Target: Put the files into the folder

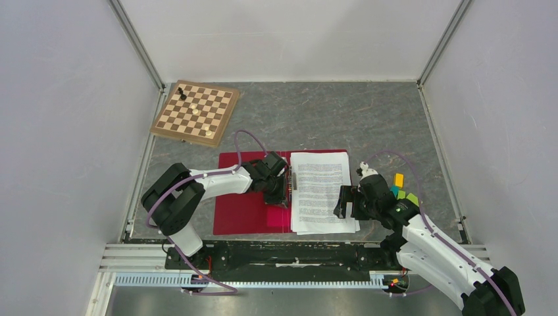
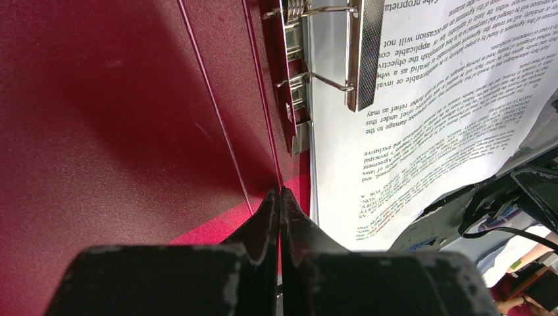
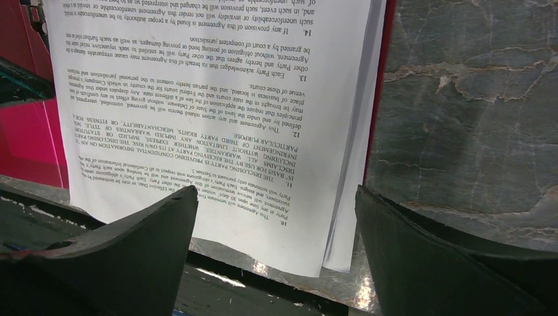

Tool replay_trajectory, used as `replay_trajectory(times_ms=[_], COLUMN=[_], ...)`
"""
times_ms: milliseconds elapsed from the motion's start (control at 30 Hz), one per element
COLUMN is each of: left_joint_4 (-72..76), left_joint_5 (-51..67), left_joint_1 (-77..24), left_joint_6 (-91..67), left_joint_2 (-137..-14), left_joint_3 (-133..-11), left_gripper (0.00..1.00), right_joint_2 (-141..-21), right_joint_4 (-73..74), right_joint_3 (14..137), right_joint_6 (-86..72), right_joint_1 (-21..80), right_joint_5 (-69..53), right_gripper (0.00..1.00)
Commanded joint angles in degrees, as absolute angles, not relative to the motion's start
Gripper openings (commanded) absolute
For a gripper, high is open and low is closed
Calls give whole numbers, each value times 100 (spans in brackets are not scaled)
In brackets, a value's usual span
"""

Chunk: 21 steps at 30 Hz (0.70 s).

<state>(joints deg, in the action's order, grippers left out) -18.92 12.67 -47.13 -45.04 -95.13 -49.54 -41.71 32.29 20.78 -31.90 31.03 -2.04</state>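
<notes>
Left jaws closed, low over folder (image 2: 131,131) spine, maybe touching | right jaws spread, tilted toward files (image 3: 217,99).

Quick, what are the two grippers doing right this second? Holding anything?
Left gripper: closed, tips at the red folder, nothing visibly held.
Right gripper: open, holding nothing, at the edge of the files.

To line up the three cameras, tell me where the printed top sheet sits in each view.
Top external: the printed top sheet lies at centre, on the right half of the open red folder.
Left wrist: upper right, beside the metal clip.
Right wrist: upper left to centre, text upside down.
Shared landmark: the red folder, left of the sheet in every view.
</notes>
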Motion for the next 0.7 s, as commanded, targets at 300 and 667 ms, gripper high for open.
replay_trajectory(times_ms=[300,667], left_joint_4=[-1863,-1859], left_joint_5=[1258,1266], left_joint_1=[-4764,-4772], left_joint_6=[-4610,-4605], left_joint_2=[-9645,-9678], left_joint_3=[-5012,-5020], left_gripper=[2,2], right_joint_2=[-4136,-4191], right_joint_4=[3443,3158], right_joint_3=[2036,1873], right_joint_6=[-3032,-3120], right_joint_1=[3129,3131], right_joint_5=[-161,-459], right_gripper=[93,93])
